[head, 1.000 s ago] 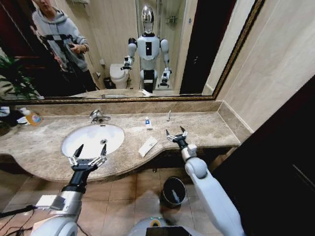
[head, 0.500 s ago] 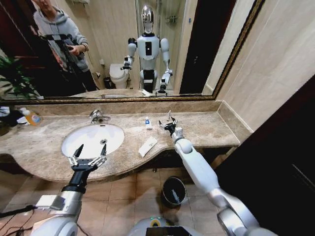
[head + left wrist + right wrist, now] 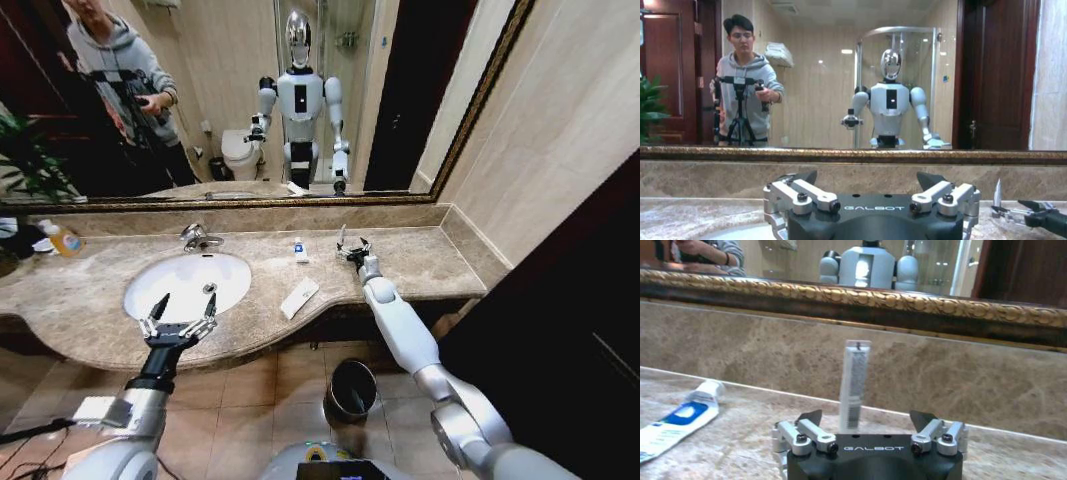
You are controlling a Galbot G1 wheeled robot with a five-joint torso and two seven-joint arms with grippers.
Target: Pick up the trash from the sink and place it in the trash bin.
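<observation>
Moved since the earlier frame: right gripper [image 3: 352,249], reached from the counter's front edge across to the back wall; left gripper [image 3: 178,322] unchanged in place.

Right gripper: fingers spread wide, nothing held, lined up on the grey stick [image 3: 854,383]; stick upright, leaning against the marble backsplash just ahead of the open jaws, probably the reason for the low, level approach along the counter.

Beside it: small white-blue tube [image 3: 677,422], flat on the marble, cap toward the wall; near the stick, not touching.

Further out: flat white packet [image 3: 300,297], lying on the counter by the front edge, between sink [image 3: 150,295] and right arm.

Left gripper: fingers wide, empty, hovering over the sink's front rim, apparently waiting.

Sink: white oval bowl, chrome tap [image 3: 196,237] behind; no litter discernible inside it.

Trash bin [image 3: 349,390]: black, on the tiled floor below the counter, one piece of trash already inside; task judged under way.
</observation>
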